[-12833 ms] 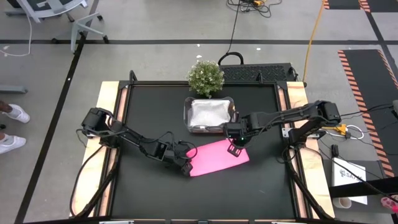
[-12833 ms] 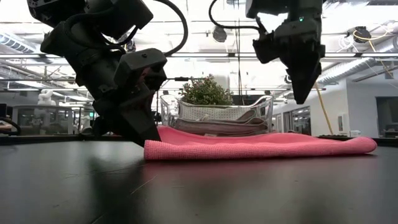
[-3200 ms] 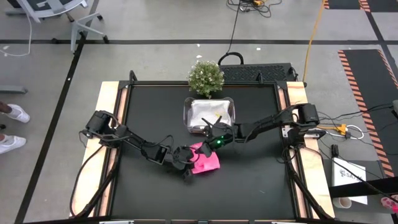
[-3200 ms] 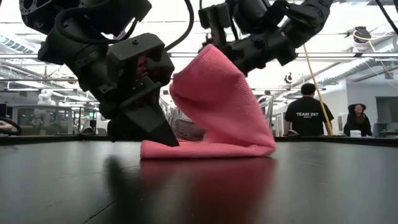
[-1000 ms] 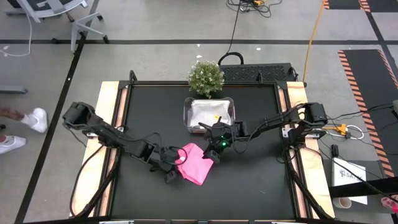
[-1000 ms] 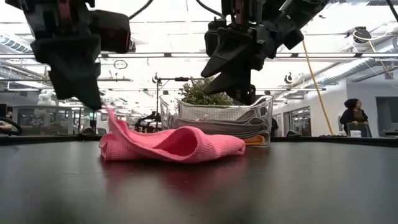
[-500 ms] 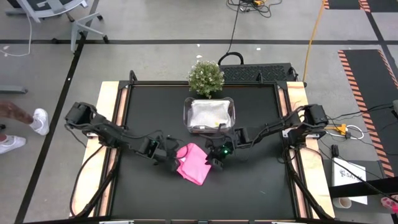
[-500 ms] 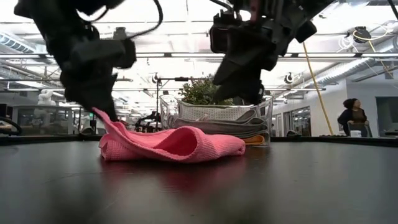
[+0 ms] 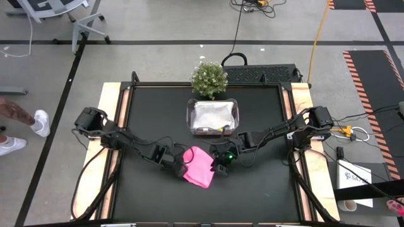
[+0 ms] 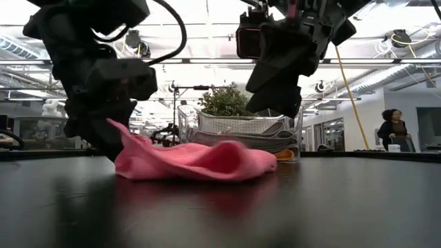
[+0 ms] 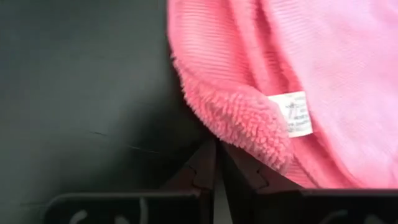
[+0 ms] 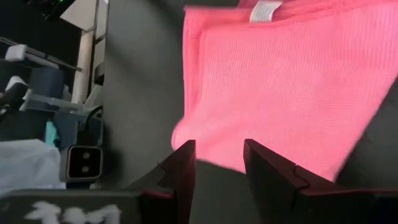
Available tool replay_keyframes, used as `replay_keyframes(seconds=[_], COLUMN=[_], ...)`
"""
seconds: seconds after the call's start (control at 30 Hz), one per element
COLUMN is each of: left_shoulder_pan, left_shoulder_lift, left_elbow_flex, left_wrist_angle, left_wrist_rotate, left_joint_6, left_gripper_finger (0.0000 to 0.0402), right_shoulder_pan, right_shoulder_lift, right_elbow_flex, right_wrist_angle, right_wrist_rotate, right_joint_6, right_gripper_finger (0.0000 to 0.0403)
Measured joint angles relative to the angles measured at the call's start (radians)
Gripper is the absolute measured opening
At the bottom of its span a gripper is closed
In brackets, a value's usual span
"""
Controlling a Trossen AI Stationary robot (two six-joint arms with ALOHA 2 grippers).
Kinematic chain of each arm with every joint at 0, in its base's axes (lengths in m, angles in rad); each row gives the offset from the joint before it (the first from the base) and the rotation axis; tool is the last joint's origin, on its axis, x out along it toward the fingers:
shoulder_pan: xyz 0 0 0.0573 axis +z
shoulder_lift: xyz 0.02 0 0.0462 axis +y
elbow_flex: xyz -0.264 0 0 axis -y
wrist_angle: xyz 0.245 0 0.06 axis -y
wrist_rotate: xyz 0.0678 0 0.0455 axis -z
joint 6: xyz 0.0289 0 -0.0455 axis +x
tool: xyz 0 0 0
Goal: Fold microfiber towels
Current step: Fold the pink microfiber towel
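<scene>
The printing on the pink towel's [image 11: 323, 81] white label [image 11: 297, 114] is reading too small to make out, the towel itself is running off the left wrist picture's edges, and the folded cloths in the clear tub [image 10: 293, 134] are sitting half hidden behind the towel and the right gripper [image 10: 275, 93].

The black table [image 9: 145, 113] carries 1 partly folded pink towel [image 9: 199, 167] and a clear tub [image 9: 213, 116].
</scene>
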Motion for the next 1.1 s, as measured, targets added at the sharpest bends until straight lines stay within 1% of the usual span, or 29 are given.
replay_keyframes(seconds=[0.13, 0.2, 0.33, 0.43, 0.5, 0.63, 0.67, 0.73, 0.83, 0.9, 1.0, 1.1], left_shoulder_pan=[-0.043, -0.063, -0.093, -0.105, -0.107, -0.119, -0.120, -0.125, -0.127, -0.127, -0.119, -0.118], left_shoulder_lift=[0.007, 0.021, 0.070, 0.082, 0.080, 0.027, 0.015, -0.010, -0.007, -0.007, -0.004, 0.001], left_elbow_flex=[-0.002, -0.002, -0.002, -0.001, -0.001, 0.016, 0.033, 0.073, 0.149, 0.187, 0.218, 0.216], left_wrist_angle=[0.110, 0.162, 0.252, 0.278, 0.276, 0.202, 0.161, 0.029, -0.074, -0.146, -0.147, -0.159], left_wrist_rotate=[0.052, 0.052, 0.020, 0.013, 0.008, -0.004, -0.007, -0.035, -0.049, -0.059, -0.094, -0.123], left_joint_6=[-0.064, -0.091, -0.130, -0.159, -0.167, -0.132, -0.116, -0.078, -0.034, -0.002, 0.037, 0.042], left_gripper_finger=[0.0026, 0.0026, 0.0026, 0.0026, 0.0026, 0.0018, 0.0011, 0.0004, 0.0010, 0.0010, 0.0004, 0.0006], right_shoulder_pan=[0.000, 0.000, 0.000, 0.007, 0.021, 0.065, 0.074, 0.091, 0.108, 0.109, 0.091, 0.077], right_shoulder_lift=[-0.002, -0.010, -0.048, -0.094, -0.131, -0.184, -0.186, -0.181, -0.173, -0.164, -0.154, -0.144], right_elbow_flex=[0.000, 0.000, 0.000, 0.000, 0.000, 0.000, 0.000, -0.001, -0.039, -0.087, -0.173, -0.269], right_wrist_angle=[-0.032, -0.067, -0.148, -0.235, -0.316, -0.436, -0.448, -0.447, -0.374, -0.248, -0.056, 0.118], right_wrist_rotate=[-0.027, -0.029, -0.029, -0.028, -0.025, 0.007, 0.009, 0.007, -0.003, -0.058, -0.150, -0.194], right_joint_6=[-0.003, -0.020, -0.056, -0.109, -0.147, -0.192, -0.191, -0.162, -0.087, -0.014, 0.119, 0.257], right_gripper_finger=[0.0125, 0.0125, 0.0125, 0.0125, 0.0125, 0.0125, 0.0125, 0.0125, 0.0125, 0.0125, 0.0125, 0.0125])
